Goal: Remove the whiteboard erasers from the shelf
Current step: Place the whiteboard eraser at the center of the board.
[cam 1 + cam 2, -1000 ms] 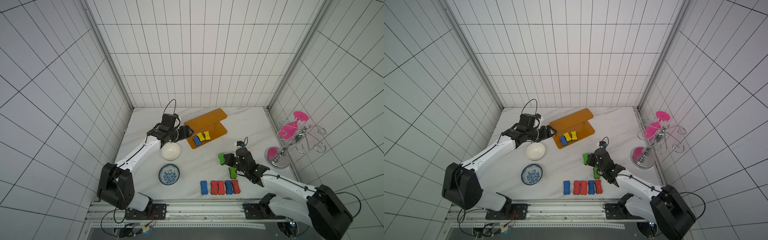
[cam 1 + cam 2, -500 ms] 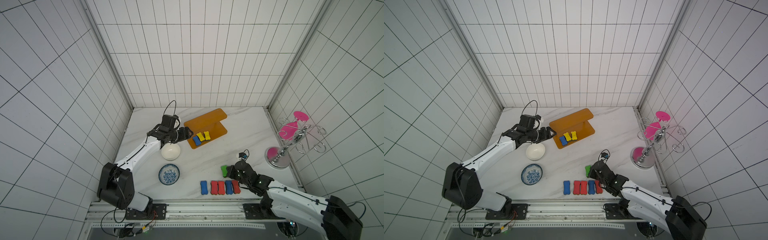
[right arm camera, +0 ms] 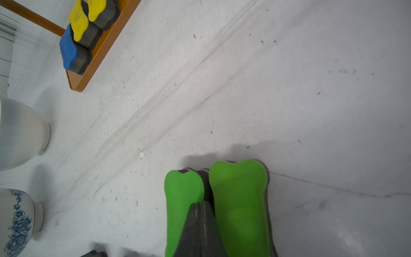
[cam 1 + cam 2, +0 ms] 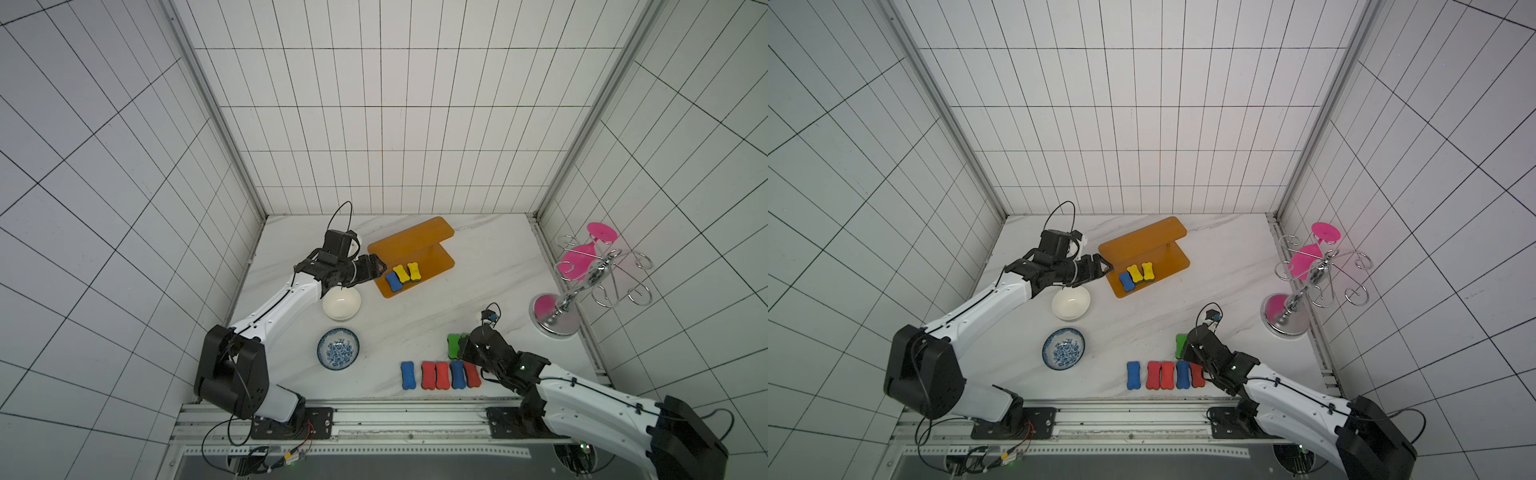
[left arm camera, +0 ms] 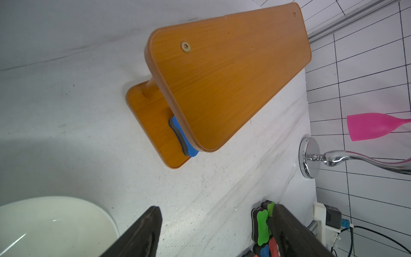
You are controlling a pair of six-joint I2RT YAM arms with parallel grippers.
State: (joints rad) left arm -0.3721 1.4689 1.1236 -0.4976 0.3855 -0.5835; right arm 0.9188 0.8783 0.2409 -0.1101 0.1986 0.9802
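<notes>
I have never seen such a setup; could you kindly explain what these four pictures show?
Two robot arms work at a marble table. Two pictures look down from overhead; two come from cameras on the arms' wrists. The left gripper, fingers open, reaches toward the orange shelf, which holds a blue eraser and two yellow erasers. The right gripper, fingers shut on nothing, sits over two green erasers. Five more erasers lie in a row, near a white bowl, a patterned bowl and a chrome rack with a pink glass.

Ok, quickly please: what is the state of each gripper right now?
Left gripper: open, holding nothing.
Right gripper: shut, holding nothing, its tip over the gap between two green erasers.
</notes>
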